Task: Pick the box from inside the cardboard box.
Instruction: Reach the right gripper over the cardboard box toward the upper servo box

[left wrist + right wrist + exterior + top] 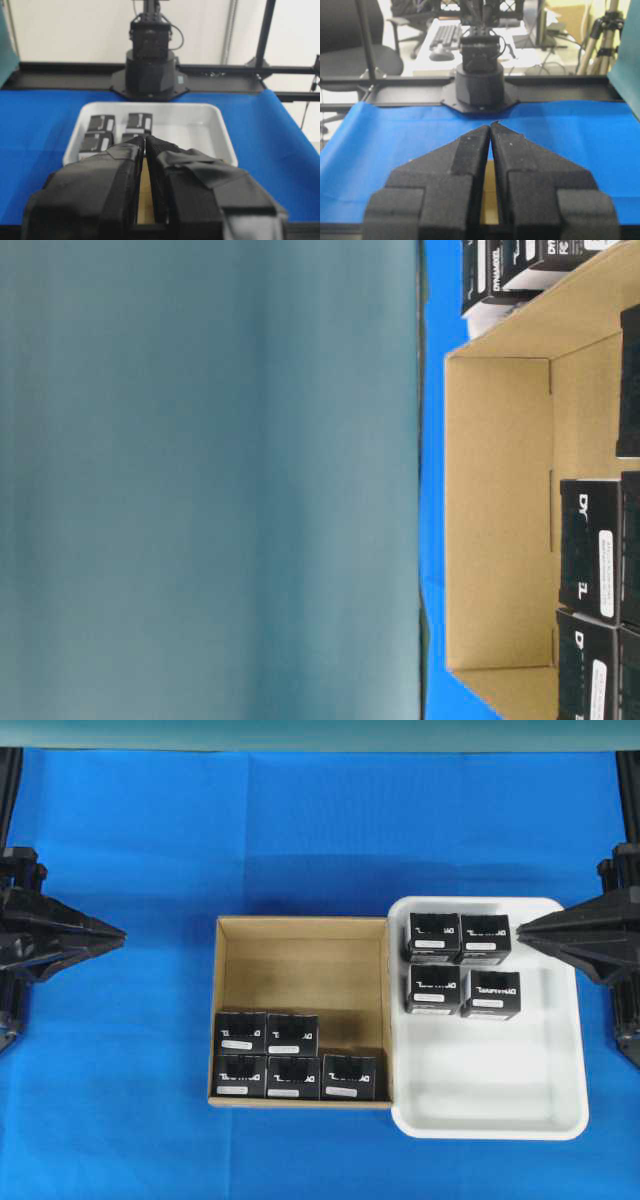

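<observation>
Black padded jaws fill the bottom of both wrist views: the left gripper (145,137) has its jaws pressed together at the tips with nothing between them, and the right gripper (491,126) looks the same, tips meeting over bare blue cloth. From overhead, the left gripper (118,932) sits at the left edge of the bench (300,830) and the right gripper (522,930) at the right edge, both pointing inward and well apart from the cardboard box (300,925). That box lies near the middle, its tan floor bare in the far half. Five small black boxes crowd its near side: three in a row along the near wall and two just behind them at the left. One of these, the box (293,1033) in the back pair, sits square to the walls, its white label strip on the side nearest me and its white lettering running left to right; it is close to a cube, so no long axis stands out. Touching the cardboard box's right wall is a white tray (560,1050) holding four more black boxes (461,965) in a two-by-two block at its far left corner.
</observation>
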Available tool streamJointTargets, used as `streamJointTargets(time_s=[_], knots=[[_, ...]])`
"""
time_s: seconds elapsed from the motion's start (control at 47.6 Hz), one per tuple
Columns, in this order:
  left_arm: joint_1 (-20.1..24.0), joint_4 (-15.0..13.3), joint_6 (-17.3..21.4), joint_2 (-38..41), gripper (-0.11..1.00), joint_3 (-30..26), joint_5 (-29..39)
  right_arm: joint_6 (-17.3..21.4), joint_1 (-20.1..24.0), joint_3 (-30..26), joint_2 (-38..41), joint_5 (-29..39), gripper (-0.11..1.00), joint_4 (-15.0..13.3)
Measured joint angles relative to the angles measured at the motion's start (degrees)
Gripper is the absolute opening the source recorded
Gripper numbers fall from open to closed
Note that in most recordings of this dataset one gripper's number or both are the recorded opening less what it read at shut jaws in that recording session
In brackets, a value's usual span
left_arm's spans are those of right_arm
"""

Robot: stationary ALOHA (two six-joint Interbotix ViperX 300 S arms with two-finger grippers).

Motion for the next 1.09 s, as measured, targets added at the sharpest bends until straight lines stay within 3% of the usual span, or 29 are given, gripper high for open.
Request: streamJointTargets(time_s=[0.063, 0.147, 0.273, 0.651, 0.966, 1.092], knots=[[-0.26, 0.35, -0.26, 0.53, 0.08, -0.44, 1.32, 0.44, -0.09, -0.18, 0.44, 0.53, 0.1, 0.53], [-0.97, 0.62, -0.53, 1.67, -0.02, -1.58, 3.96, 1.85, -0.09, -1.76, 2.2, 4.66, 0.02, 3.6], [-1.05, 0.7, -0.53, 2.02, -0.04, -3.96, 8.44, 4.04, -0.18, -6.77, 6.06, 14.15, 0.01, 6.24], [-1.14, 0.7, -0.53, 2.55, -0.04, -7.91, 18.63, 8.61, 0.09, -27.16, 27.25, 39.99, 0.01, 6.59], [-1.05, 0.79, -0.53, 1.76, -0.04, -8.35, 19.6, 7.91, 0.18, -48.87, 48.08, 63.19, 0.01, 6.68], [-1.05, 0.79, -0.53, 0.79, -0.04, -8.53, 20.74, 6.5, 0.18, -55.02, 53.88, 68.73, 0.02, 6.5]])
